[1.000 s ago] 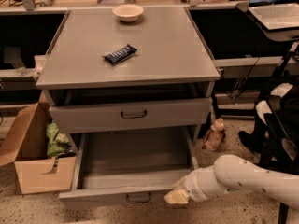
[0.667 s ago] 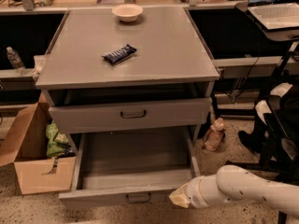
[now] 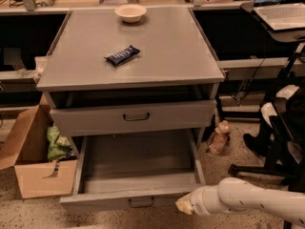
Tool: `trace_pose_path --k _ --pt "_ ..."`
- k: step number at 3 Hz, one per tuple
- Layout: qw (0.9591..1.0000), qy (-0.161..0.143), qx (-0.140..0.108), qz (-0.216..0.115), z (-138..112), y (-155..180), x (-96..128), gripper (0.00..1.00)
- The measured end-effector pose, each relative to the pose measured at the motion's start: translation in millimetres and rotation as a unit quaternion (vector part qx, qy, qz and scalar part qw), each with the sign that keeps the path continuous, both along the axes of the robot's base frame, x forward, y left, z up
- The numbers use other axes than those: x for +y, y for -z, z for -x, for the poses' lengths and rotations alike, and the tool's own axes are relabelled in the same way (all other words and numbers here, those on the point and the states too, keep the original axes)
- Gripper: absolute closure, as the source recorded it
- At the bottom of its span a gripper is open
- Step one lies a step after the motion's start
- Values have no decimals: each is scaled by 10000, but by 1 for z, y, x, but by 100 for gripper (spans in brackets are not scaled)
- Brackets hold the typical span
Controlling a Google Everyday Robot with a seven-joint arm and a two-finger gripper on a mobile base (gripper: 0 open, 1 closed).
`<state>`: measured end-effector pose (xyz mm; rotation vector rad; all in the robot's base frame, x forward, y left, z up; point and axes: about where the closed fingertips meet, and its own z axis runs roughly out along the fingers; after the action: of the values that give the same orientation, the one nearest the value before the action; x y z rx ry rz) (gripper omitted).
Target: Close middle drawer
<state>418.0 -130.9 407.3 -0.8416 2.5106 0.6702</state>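
Sticking far out of the grey cabinet [image 3: 162, 46], the middle drawer [image 3: 138, 156] is still open, just as it was a moment ago. It sits low, near the floor, and its grey tray has nothing in it. The white arm [image 3: 252, 199] has dropped a bit lower than before. It comes in from the right and lies almost flat, just above the floor. A cardboard box [image 3: 43, 180] stands on the floor, just beside the drawer on the left. The upper drawer [image 3: 95, 120] is above the open one and pokes out only a little. The gripper [image 3: 185, 205] has moved down. It points left at the right end of the middle drawer's front panel, right of the small dark handle [image 3: 141, 202]. The gripper is shut, but I cannot tell if it touches the panel. A bowl [image 3: 130, 12] sits at the back of the cabinet top. A dark snack bar [image 3: 122, 55] lies nearer the front.
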Motion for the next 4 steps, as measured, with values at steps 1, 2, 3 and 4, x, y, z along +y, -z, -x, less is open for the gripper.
trace_pose_path --k 1,2,3,4 --pt "9971 676 29 347 -24 21 -9 100" --pt "9971 676 29 347 -22 21 -9 100" --pt "9970 731 -210 127 -57 8 3 100" --pt "9970 723 -255 114 -62 8 5 100"
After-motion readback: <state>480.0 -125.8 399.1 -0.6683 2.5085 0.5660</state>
